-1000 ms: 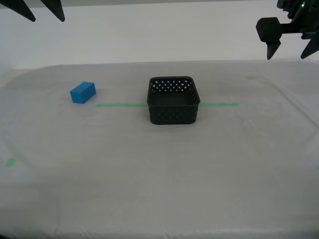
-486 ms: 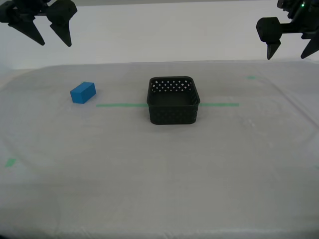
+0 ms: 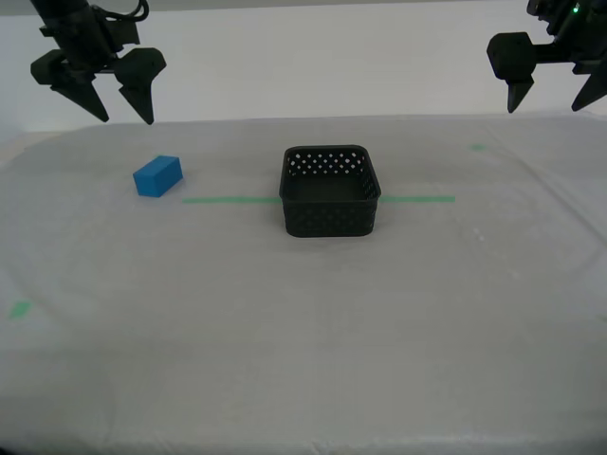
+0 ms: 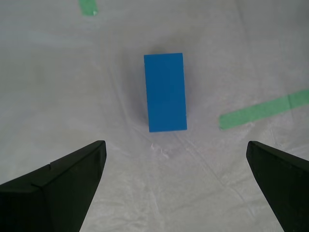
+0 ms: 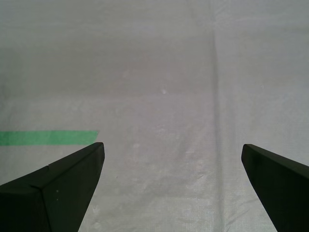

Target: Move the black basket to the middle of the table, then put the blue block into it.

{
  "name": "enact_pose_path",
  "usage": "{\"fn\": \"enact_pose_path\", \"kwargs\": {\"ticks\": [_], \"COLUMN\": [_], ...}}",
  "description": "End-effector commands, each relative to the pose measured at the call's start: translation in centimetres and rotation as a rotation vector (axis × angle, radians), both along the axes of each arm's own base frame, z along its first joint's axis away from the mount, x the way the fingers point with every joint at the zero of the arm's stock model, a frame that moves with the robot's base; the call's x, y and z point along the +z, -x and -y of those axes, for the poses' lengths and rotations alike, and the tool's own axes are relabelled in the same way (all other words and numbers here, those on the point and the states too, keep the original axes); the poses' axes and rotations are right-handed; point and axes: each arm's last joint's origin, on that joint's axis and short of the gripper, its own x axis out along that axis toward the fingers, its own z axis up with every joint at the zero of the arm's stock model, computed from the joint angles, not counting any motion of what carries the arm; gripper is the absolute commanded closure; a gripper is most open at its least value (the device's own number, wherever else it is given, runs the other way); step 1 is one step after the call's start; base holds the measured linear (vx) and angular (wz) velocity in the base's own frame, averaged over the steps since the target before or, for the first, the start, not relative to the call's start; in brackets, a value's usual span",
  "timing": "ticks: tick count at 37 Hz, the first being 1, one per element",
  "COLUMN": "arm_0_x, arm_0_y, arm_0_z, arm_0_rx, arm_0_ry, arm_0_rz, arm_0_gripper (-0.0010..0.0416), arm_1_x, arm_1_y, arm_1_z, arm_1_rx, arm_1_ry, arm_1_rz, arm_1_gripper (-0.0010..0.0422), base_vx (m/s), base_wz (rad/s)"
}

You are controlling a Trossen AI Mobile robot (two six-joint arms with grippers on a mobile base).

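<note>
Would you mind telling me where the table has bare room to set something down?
Most of the table is bare: the whole near half in front of the basket, and the stretch between the basket and the exterior view's right edge. The only occupied spots are the basket on the green line and the block toward the exterior view's left.

First end effector: jaws spread wide, nothing between them. Below it lies bare counter sheeting with one green tape strip.
</note>
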Motion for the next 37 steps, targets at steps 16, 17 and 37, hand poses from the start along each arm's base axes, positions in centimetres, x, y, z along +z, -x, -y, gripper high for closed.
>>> {"fn": "enact_pose_path", "kwargs": {"ticks": [16, 17, 37], "arm_0_x": [0.1, 0.1, 0.1], "arm_0_y": [-0.1, -0.1, -0.2], "arm_0_z": [0.0, 0.0, -0.1], "arm_0_rx": [0.001, 0.001, 0.001], "arm_0_ry": [0.001, 0.001, 0.001], "arm_0_rz": [0.018, 0.019, 0.025], "arm_0_gripper": [0.0007, 0.0007, 0.0007], "arm_1_x": [-3.7, -3.9, -8.8], "arm_1_y": [-3.3, -3.5, -5.1], "arm_1_z": [0.5, 0.6, 1.6], "arm_1_rx": [-0.029, -0.033, -0.072], "arm_1_ry": [0.010, 0.010, 0.019], "arm_1_rz": [-0.058, -0.060, -0.126], "arm_1_gripper": [0.0011, 0.0011, 0.0011], "base_vx": [0.000, 0.000, 0.000], "base_wz": [0.000, 0.000, 0.000]}}
